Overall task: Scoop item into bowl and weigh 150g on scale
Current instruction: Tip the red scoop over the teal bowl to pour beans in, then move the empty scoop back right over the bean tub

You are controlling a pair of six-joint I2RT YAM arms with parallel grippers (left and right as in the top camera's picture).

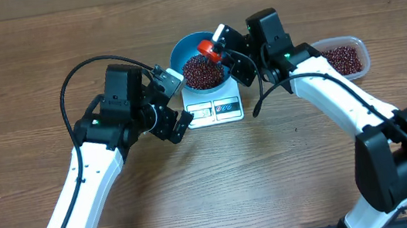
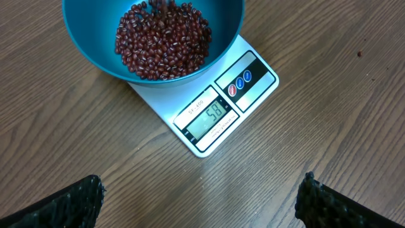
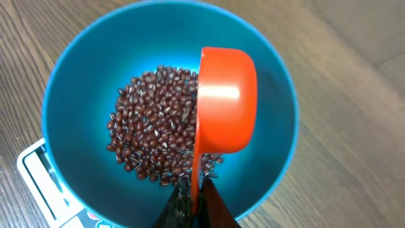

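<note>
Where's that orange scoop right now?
Overhead view: the orange scoop hangs above the blue bowl on the scale, gripped by the right end effector.

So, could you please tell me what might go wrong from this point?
The right hand holds the orange scoop tipped over the bowl; a bump could shift the bowl on the scale. The open left hand sits close to the scale, so touching it may skew the reading.
</note>
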